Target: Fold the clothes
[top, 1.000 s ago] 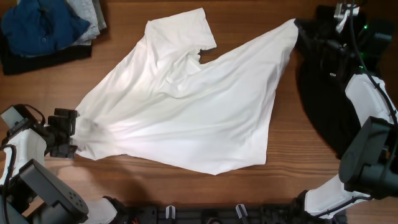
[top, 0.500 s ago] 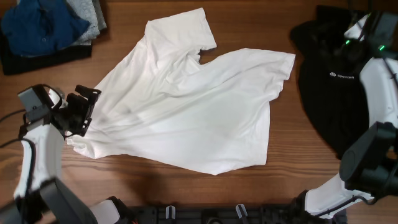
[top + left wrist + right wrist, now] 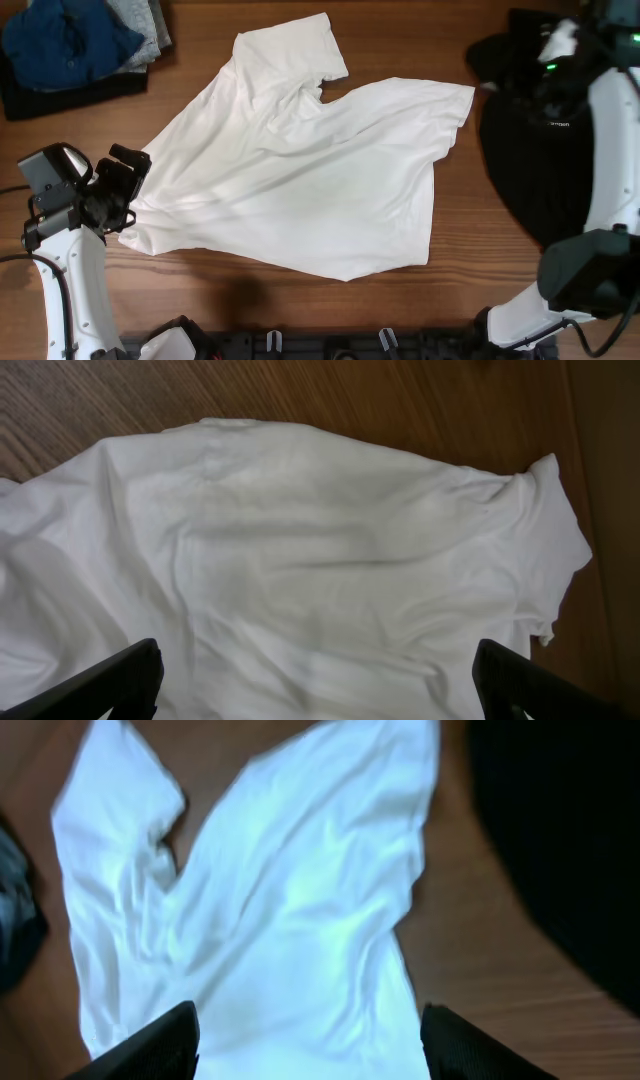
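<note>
Left hand (image 3: 132, 188): fingers spread wide, nothing clamped, raised above the near-left corner of the white T-shirt (image 3: 300, 170), not touching it. The left wrist view shows cloth lying flat under and beyond the parted fingers. Right hand (image 3: 308, 1020): fingers also apart and empty, raised at the far right over the black garment (image 3: 530, 160), with the shirt lying to its left and well apart. The left hand is judged the nearer by a wide margin. The shirt lies spread on the wooden surface (image 3: 470, 260), its long axis running diagonally from the near-left corner by the left hand to the far-right corner (image 3: 468, 95). One short sleeve (image 3: 290, 45) projects toward the far edge, and the near hem forms a blunt point. The fabric is thin, matte and soft, with shallow creases radiating from the left corner, and no fold has yet been made. Blue and grey folded garments (image 3: 75, 40) are stacked far left, clear of the shirt.
</note>
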Controlling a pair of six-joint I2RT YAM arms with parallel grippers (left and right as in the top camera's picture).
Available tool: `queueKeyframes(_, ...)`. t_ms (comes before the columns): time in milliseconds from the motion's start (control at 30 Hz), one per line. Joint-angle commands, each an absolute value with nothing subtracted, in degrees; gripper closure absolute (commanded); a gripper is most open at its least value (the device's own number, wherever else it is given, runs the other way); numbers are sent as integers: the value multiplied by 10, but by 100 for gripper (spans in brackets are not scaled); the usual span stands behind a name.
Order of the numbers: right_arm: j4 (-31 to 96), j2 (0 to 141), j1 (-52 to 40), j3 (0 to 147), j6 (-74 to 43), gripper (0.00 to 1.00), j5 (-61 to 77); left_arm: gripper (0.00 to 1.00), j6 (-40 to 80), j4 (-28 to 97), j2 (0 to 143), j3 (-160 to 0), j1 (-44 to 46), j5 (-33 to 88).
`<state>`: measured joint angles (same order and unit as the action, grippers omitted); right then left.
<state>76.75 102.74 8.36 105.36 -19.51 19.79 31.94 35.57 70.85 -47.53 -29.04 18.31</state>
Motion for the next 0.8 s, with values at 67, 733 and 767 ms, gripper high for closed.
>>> queueKeyframes(67, 836, 967, -6, 1056, -210, 26, 109, 1, 287, 370, 701, -479, -290, 162)
queueKeyframes(733, 752, 896, -259, 597, -390, 23, 106, 1, 287, 380, 749, -479, -290, 101)
queueKeyframes(767, 741, 896, -259, 582, -390, 23, 110, 1, 287, 380, 758, -479, -290, 101)
